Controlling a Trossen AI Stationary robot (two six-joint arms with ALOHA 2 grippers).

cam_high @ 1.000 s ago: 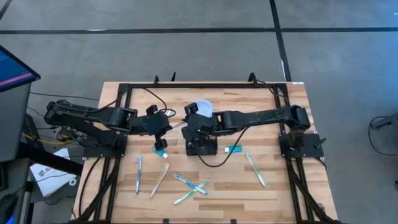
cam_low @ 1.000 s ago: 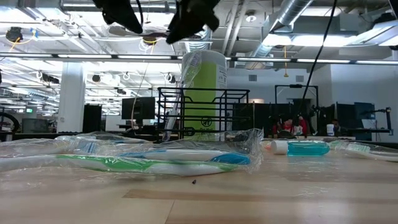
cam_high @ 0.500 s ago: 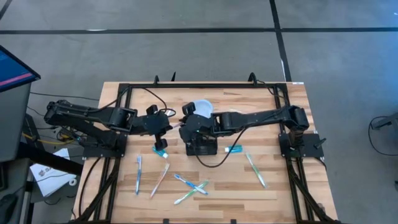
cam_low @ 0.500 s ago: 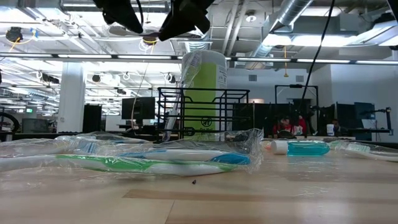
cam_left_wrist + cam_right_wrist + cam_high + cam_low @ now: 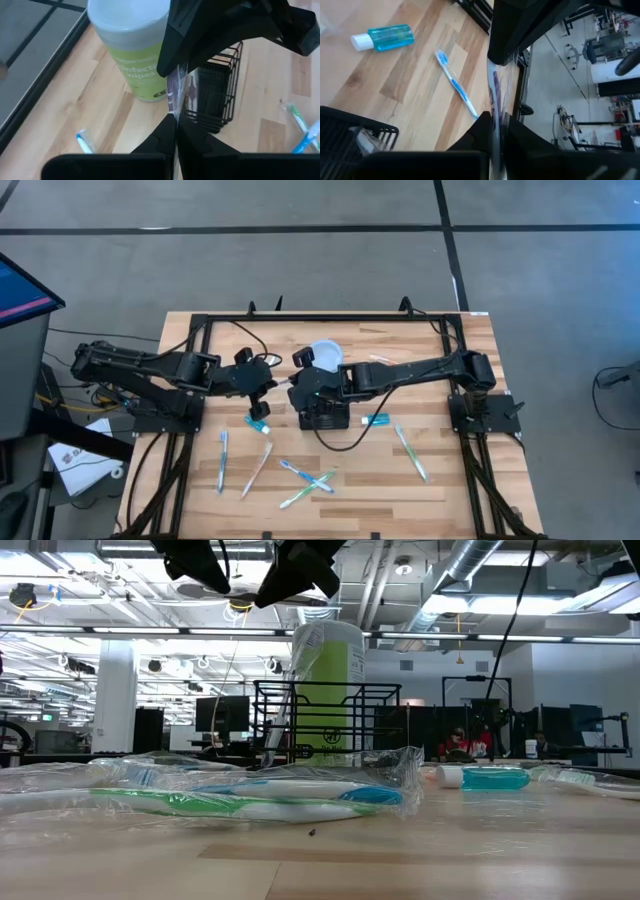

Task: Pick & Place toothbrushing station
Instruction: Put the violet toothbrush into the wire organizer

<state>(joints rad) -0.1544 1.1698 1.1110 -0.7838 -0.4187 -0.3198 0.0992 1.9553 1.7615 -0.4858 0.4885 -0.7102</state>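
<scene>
Both grippers, left (image 5: 268, 383) and right (image 5: 297, 384), pinched one clear-wrapped toothbrush (image 5: 176, 95) above the black wire-mesh caddy (image 5: 325, 416) at table twelve o'clock; opposing pull risked tearing or dropping it.

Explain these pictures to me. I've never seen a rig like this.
Two dark robot arms work at a wooden table. One picture looks straight down, one looks level across the tabletop, and two come from cameras on the arms' wrists. On the table lie loose toothbrushes, a small blue bottle, a lime-green canister and a black wire caddy. Above the caddy, the left tool and the right tool are both shut on one plastic-wrapped toothbrush, held between them.
</scene>
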